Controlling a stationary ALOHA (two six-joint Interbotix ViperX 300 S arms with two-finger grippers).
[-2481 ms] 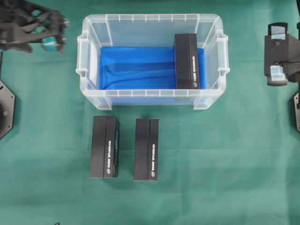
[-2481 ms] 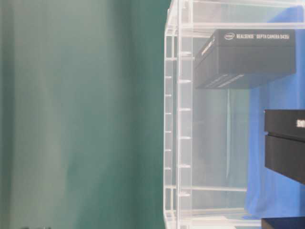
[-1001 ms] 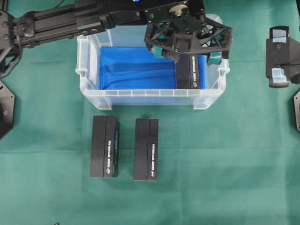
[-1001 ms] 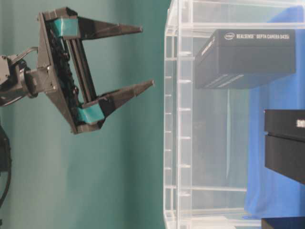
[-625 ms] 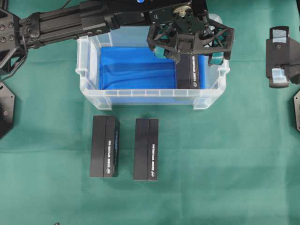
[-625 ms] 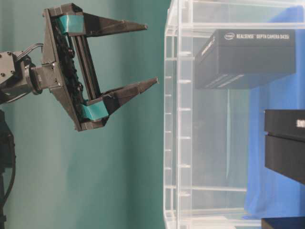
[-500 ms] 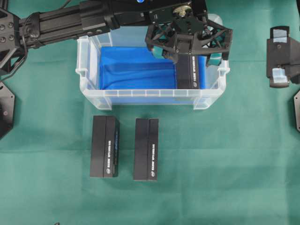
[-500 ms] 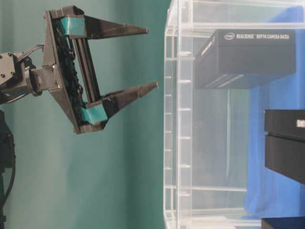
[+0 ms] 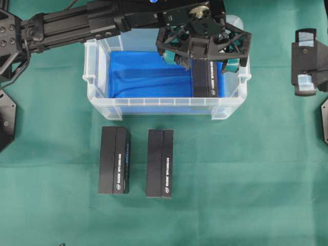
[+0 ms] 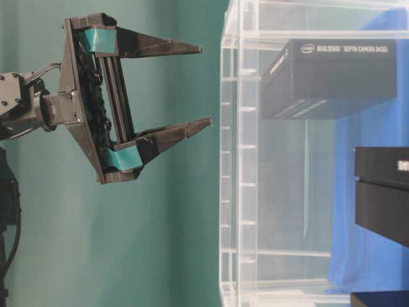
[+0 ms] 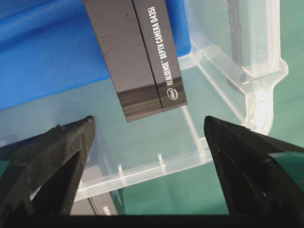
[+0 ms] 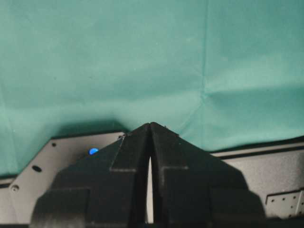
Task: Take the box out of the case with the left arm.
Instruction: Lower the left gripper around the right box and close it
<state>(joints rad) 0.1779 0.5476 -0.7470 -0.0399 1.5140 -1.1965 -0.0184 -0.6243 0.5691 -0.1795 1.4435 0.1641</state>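
Now the left gripper (image 9: 203,55) hovers wide open above the black box (image 9: 205,78) inside the case (image 9: 154,105); the right gripper (image 12: 150,129) is closed, well apart.

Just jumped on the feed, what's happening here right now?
The left gripper hangs open above the case, over the black box at the case's right end, and nothing is gripped yet. Two more boxes lie on the cloth in front of the case. The right gripper is shut and parked off to the side.
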